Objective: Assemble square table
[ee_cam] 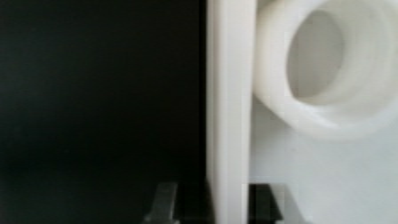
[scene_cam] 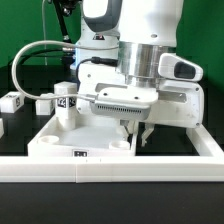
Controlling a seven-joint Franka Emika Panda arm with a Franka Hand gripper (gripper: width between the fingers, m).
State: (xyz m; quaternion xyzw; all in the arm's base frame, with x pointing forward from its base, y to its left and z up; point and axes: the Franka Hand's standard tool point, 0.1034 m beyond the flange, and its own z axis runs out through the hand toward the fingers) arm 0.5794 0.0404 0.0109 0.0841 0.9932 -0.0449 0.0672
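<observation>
The square table [scene_cam: 85, 140], a white slab with a raised rim and a tag on its side, lies in the middle in the exterior view. My gripper [scene_cam: 138, 133] reaches down onto its rim on the exterior view's right. In the wrist view the rim [ee_cam: 224, 100] runs straight between my fingers [ee_cam: 167, 203], and my gripper [ee_cam: 217, 205] is shut on it. A round corner socket [ee_cam: 329, 70] lies beside the rim. A tagged white leg [scene_cam: 66, 100] stands at the slab's far corner. Two more legs [scene_cam: 12, 101] [scene_cam: 42, 103] lie on the black table at the exterior view's left.
The long white border rail [scene_cam: 110, 170] runs across the front, close to the slab's near side. A grey cable [scene_cam: 40, 50] loops out to the left of the arm. A green backdrop stands at the back.
</observation>
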